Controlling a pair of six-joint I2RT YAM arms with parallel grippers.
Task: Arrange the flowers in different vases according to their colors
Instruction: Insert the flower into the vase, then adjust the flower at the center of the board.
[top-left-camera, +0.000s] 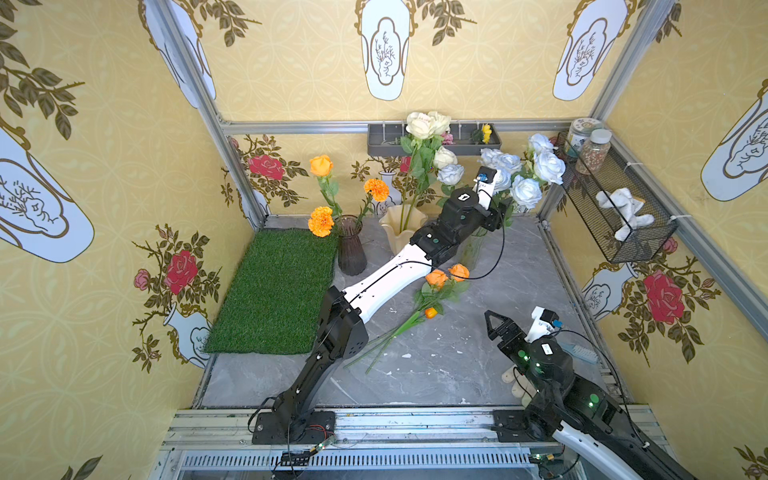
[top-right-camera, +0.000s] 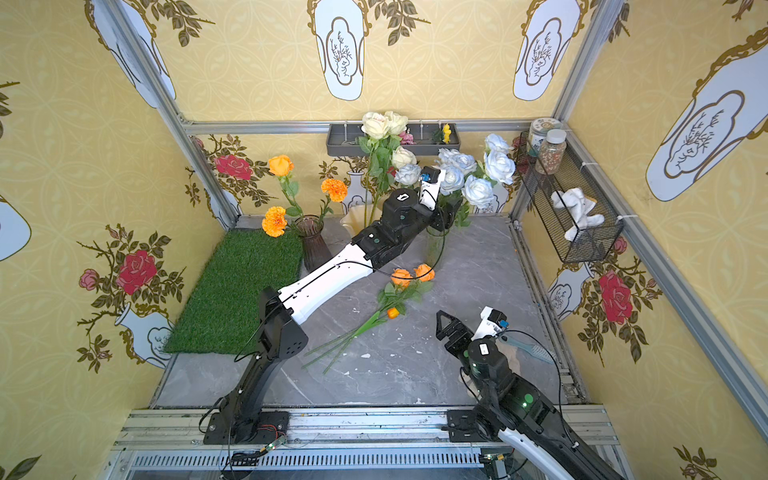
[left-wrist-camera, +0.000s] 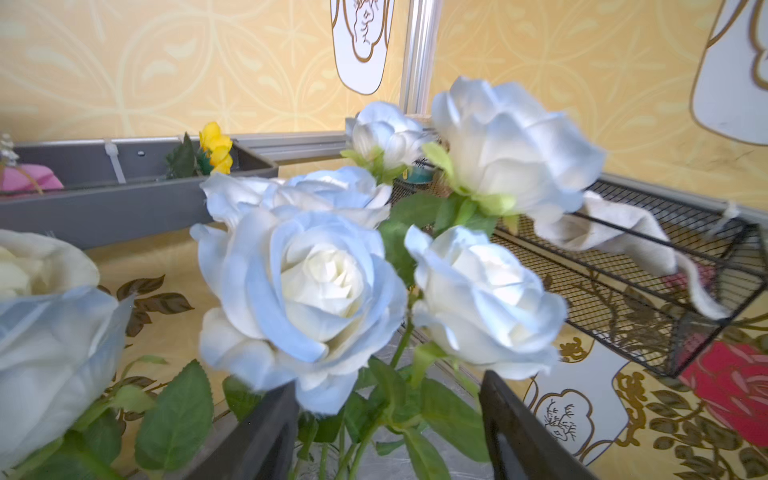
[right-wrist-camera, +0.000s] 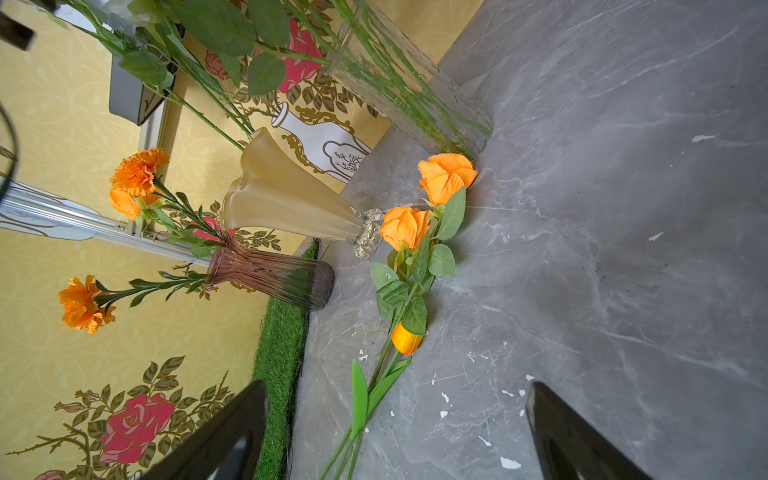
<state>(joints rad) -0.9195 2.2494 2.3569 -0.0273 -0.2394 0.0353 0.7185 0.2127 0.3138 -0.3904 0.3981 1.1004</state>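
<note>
Grey marbled tabletop (top-left-camera: 457, 361) carries three vases along its back edge. The dark purple ribbed vase (top-left-camera: 351, 251) stands upright at the corner of the green turf mat (top-left-camera: 274, 291). It holds an orange rose (top-left-camera: 321, 165) and two marigolds (top-left-camera: 376, 189). The cream ruffled vase (top-left-camera: 399, 235) stands upright just beside it and holds the cream-white roses (top-left-camera: 422, 124). The clear glass cylinder (right-wrist-camera: 407, 83) stands nearer the right wall, largely screened by the left arm in both top views. It holds the pale-blue roses (top-left-camera: 525, 191).

The left gripper (left-wrist-camera: 388, 432) sits among the pale-blue rose foliage above the clear glass cylinder. In the left wrist view its fingers (left-wrist-camera: 257, 436) stand apart. Green stems and leaves lie in the gap, and no pinch on any stem is visible.

An orange rose spray (top-left-camera: 446, 276) lies flat on the tabletop in front of the clear glass cylinder. Its heads point toward the vases and its stems trail toward the front rail. It lies apart from both grippers.

The right gripper (top-left-camera: 496, 326) hangs over the front right of the tabletop, pointed toward the orange rose spray. Its jaws are spread wide with nothing between them.

A grey wall tray (top-left-camera: 434, 145) holds small pink and yellow flowers. A wire basket (top-left-camera: 615, 199) holds two jars and a crumpled white cloth.
</note>
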